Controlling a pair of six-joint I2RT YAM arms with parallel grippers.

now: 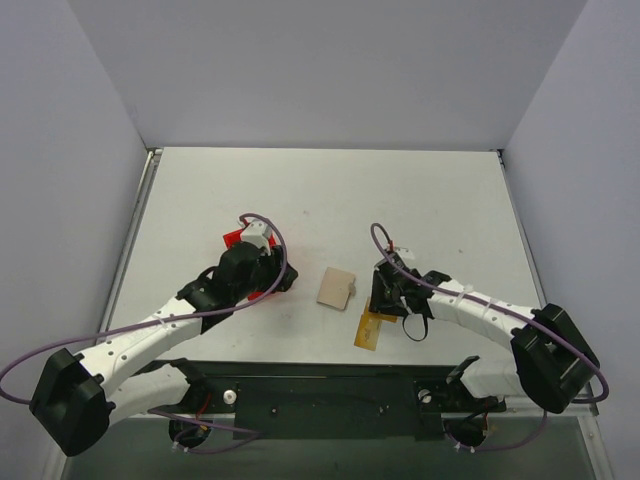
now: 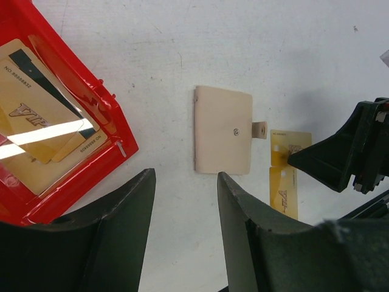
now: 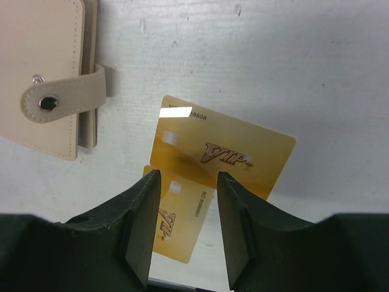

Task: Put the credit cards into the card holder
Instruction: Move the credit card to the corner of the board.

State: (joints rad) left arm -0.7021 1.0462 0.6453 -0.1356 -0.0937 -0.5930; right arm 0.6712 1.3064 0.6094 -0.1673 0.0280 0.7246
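Orange-yellow credit cards (image 1: 369, 330), two of them overlapping, lie flat nearest me on the white worktop (image 1: 330, 190). My right jaws hang apart directly over them, clamping nothing. That arm stretches in low from four o'clock, wrist tipped down. At eleven o'clock from the cards, just beside them, the beige card holder (image 1: 336, 286) lies folded, its tab (image 3: 61, 97) unsnapped. At the holder's nine o'clock sits a red bin (image 2: 115, 125) with more cards (image 2: 42, 115) inside. My left arm reaches in from eight o'clock, wrist above the bin, left jaws apart and empty.
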